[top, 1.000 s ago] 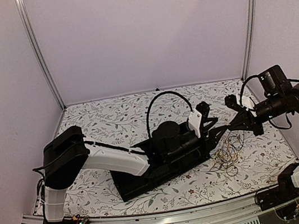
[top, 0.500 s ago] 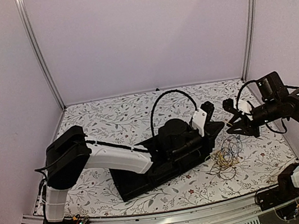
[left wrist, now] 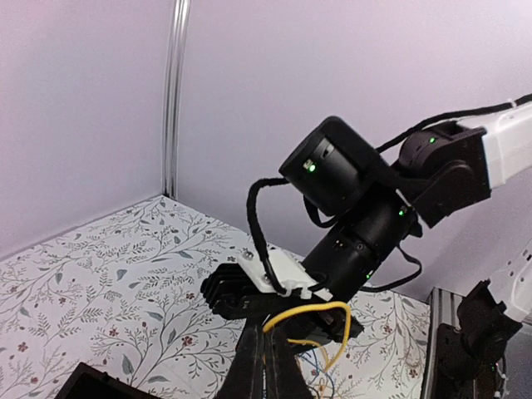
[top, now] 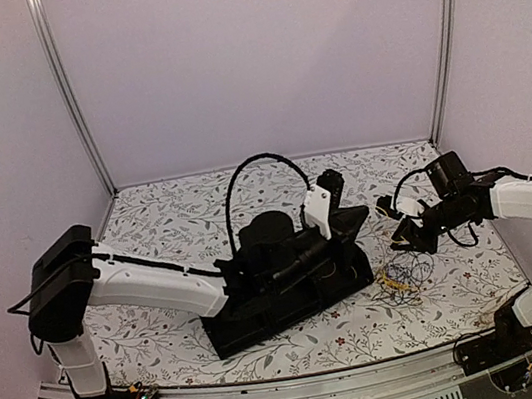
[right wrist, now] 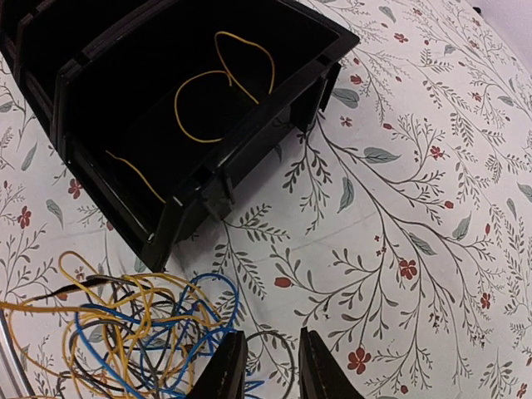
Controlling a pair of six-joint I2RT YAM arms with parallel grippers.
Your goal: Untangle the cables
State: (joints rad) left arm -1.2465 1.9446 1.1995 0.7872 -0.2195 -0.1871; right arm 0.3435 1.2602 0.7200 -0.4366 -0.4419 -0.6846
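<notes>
Pinching a yellow cable, the left gripper is clamped tight; the right gripper hangs slightly parted by the tangle beside the bin.

The table I work over wears a pale cloth printed with leafy sprigs and small red flowers, and directly on it lie a black divided bin and, just beside its right end, tangled yellow, blue and dark cables.
</notes>
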